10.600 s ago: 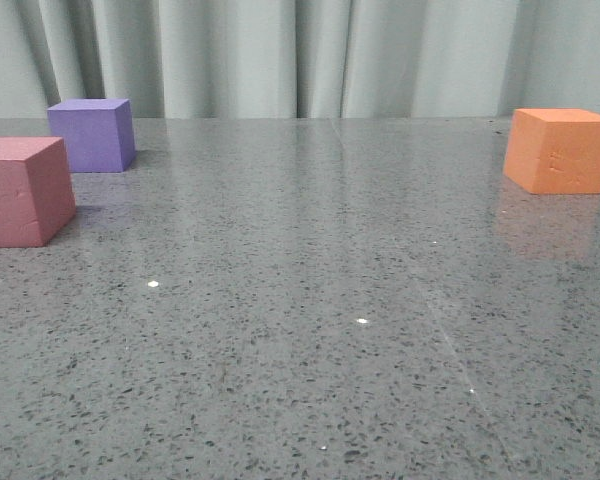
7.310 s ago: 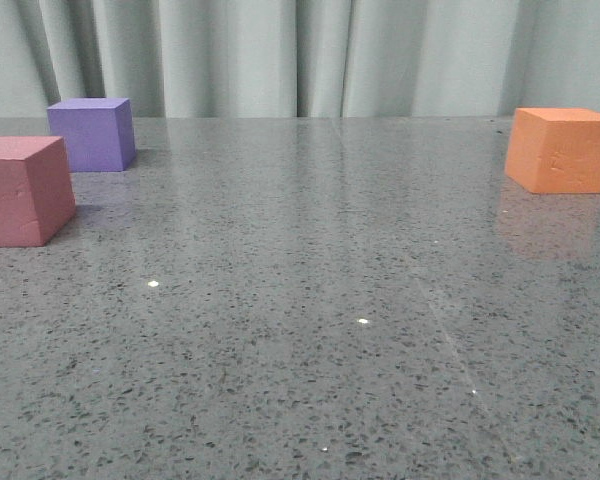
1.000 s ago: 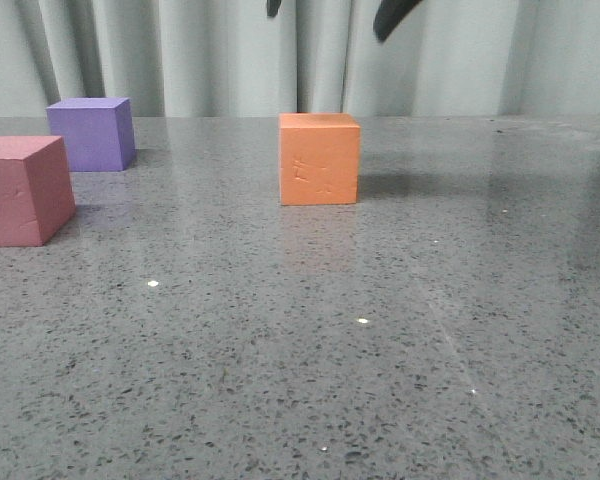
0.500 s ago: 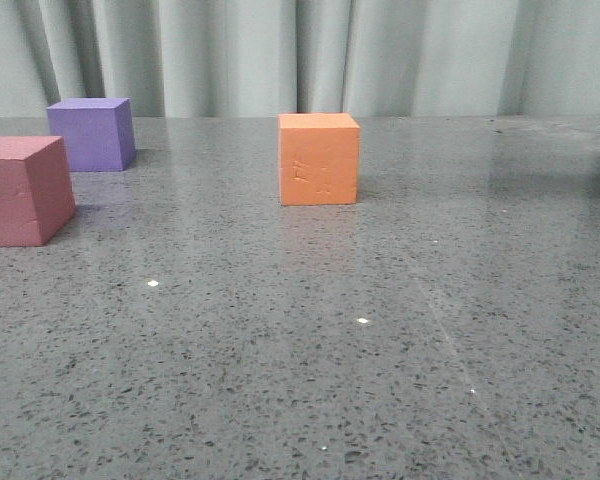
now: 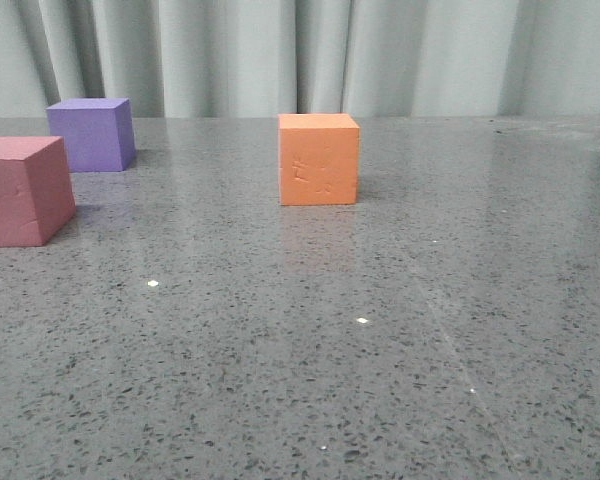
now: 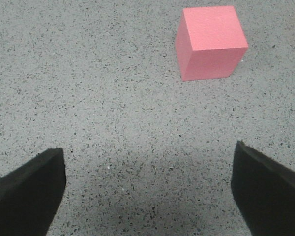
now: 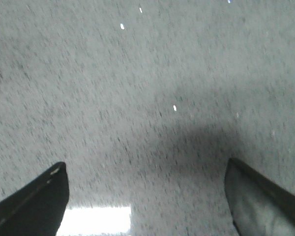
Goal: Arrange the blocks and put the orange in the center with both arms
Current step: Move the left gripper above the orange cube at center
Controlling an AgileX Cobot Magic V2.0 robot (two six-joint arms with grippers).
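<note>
Hovering with both pincers spread wide and nothing gripped, orange cube already parked mid-table.

The left gripper (image 6: 147, 191) is seen splayed over bare speckled table (image 6: 88, 88), with the pink-red cube (image 6: 211, 42) lying well ahead of its fingers, untouched. The right gripper (image 7: 147, 196) is spread too, over empty countertop, nothing between the jaws. In the front view the orange cube (image 5: 319, 159) is set square near the middle, dented face toward the camera, while the purple cube (image 5: 92, 134) and the pink-red one are bunched at the far left, near each other.

Risk-wise, the pink-red cube could get nudged or twisted if it's approached off-centre, and soft foam can be squashed and sprung out crooked. The right wrist picture is smeared, so detail there can't be trusted, and neither arm is visible from the front.
</note>
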